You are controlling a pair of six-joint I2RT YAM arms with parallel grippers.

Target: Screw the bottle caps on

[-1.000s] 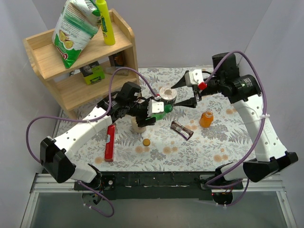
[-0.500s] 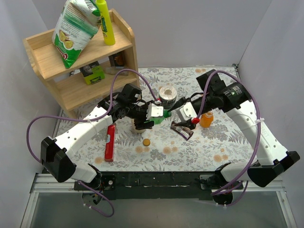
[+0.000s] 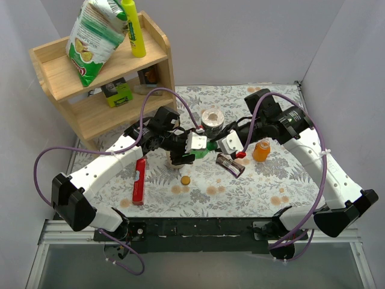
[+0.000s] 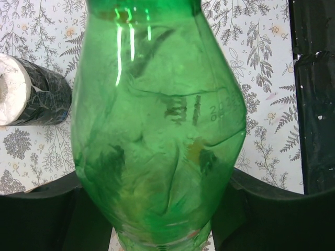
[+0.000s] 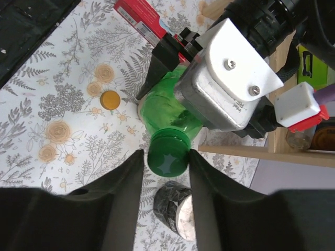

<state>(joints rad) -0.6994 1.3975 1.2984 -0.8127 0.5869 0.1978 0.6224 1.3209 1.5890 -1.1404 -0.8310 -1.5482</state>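
My left gripper (image 3: pixel 197 146) is shut on the translucent green bottle (image 4: pixel 157 130), holding it on its side above the mat, neck toward the right arm. The bottle's body fills the left wrist view between the dark fingers. A dark green cap (image 5: pixel 167 153) sits on the bottle's neck, and my right gripper (image 5: pixel 165 155) is shut on it, one finger on each side. The orange-brown cap (image 3: pixel 185 180) lies loose on the mat in front of the left arm. The orange bottle (image 3: pixel 261 150) stands upright to the right, apart from both grippers.
A roll of tape (image 3: pixel 212 118) lies just behind the grippers. A brown wrapper (image 3: pixel 230 164) lies under the right gripper, and a red flat pack (image 3: pixel 139 180) is at the left. A cream bottle (image 3: pixel 175 159) stands under the left wrist. A wooden shelf (image 3: pixel 102 78) occupies the back left.
My right arm swung down and left from the back of the mat to the bottle's neck, and its jaws closed round the green cap. The left arm held the bottle still.
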